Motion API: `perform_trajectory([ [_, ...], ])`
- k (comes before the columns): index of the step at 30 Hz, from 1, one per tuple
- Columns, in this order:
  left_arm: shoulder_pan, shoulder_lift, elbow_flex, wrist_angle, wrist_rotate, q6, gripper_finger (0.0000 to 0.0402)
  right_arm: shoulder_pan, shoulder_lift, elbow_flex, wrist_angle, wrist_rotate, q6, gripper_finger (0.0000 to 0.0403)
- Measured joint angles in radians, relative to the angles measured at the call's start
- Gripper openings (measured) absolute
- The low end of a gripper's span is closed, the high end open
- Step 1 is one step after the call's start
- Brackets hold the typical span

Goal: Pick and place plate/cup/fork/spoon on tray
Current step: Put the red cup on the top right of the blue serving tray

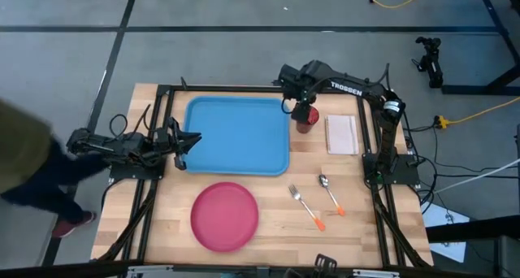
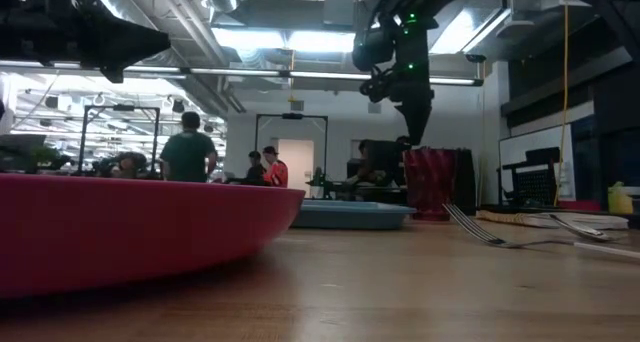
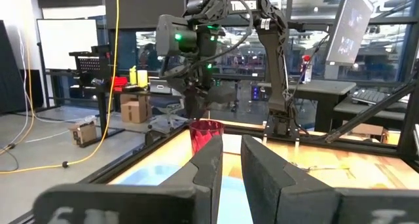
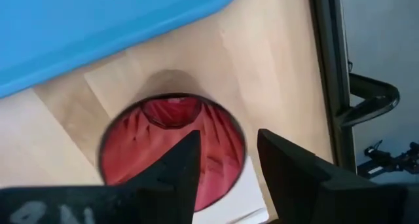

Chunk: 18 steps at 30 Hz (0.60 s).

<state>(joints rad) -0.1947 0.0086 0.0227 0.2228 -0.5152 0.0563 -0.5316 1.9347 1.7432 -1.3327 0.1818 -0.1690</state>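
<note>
We've got the right gripper [image 4: 222,162] hanging right over the cup [image 1: 305,115], fingers apart and straddling its rim, probably lining up a rim grab. The cup stands on the table just beside the tray [image 1: 237,136], between it and the white pad [image 1: 340,134]. The left gripper [image 1: 184,140] waits at the tray's edge, fingers slightly apart.
</note>
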Motion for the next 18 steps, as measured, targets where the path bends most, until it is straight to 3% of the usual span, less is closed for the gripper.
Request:
perform_trajectory([
  [5,0.0,0.0,0.0,-0.005,0.0,0.0,0.005,-0.031,0.0,-0.004,0.002,-0.008,-0.008,0.0157],
  [9,0.0,0.0,0.0,-0.006,0.0,0.0,0.005,-0.046,0.0,-0.051,0.006,-0.077,-0.007,0.0157],
  [18,0.0,0.0,0.0,-0.005,0.0,0.0,0.005,-0.051,0.002,-0.194,0.082,-0.047,-0.045,0.0157],
])
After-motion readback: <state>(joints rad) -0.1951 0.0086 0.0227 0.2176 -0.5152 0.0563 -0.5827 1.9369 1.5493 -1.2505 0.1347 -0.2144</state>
